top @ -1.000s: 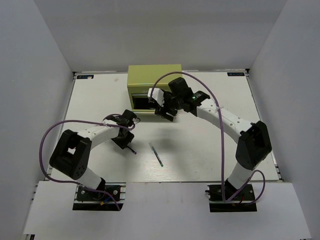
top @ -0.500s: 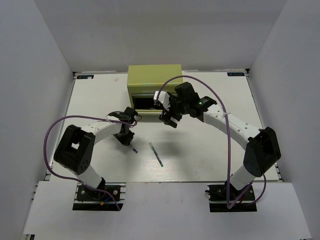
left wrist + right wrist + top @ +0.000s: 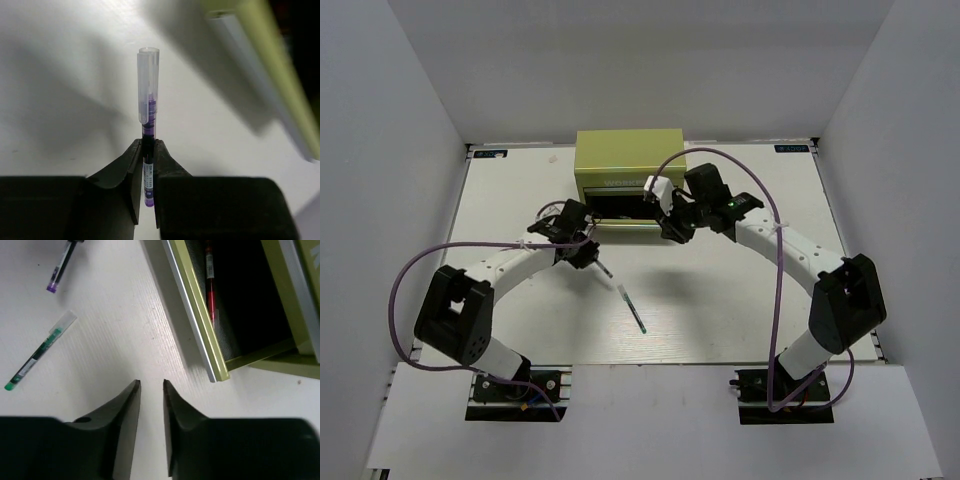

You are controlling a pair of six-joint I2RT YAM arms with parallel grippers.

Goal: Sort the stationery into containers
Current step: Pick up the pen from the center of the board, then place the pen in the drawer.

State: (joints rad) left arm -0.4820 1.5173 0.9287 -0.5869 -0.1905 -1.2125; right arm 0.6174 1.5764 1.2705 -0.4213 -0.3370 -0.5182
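Note:
A purple pen [image 3: 148,112] with a clear cap is clamped between my left gripper's [image 3: 148,146] fingers, cap pointing away, just off the table. From above, that gripper [image 3: 590,256] hangs a little in front of the olive chest's [image 3: 628,160] open drawer [image 3: 620,208]. A red pen [image 3: 210,285] lies inside the drawer. A teal-green pen [image 3: 632,308] lies flat on the table, also in the right wrist view [image 3: 40,352]. My right gripper [image 3: 151,384] hovers over bare table by the drawer's right corner, jaws a narrow gap apart and empty.
The drawer's metal rim [image 3: 195,320] juts out toward both grippers. White walls close in the table [image 3: 740,300] on three sides. Purple cables loop over both arms.
My left gripper shut on the purple pen and carried it up toward the chest. My right gripper drew back from the drawer and narrowed its jaws.

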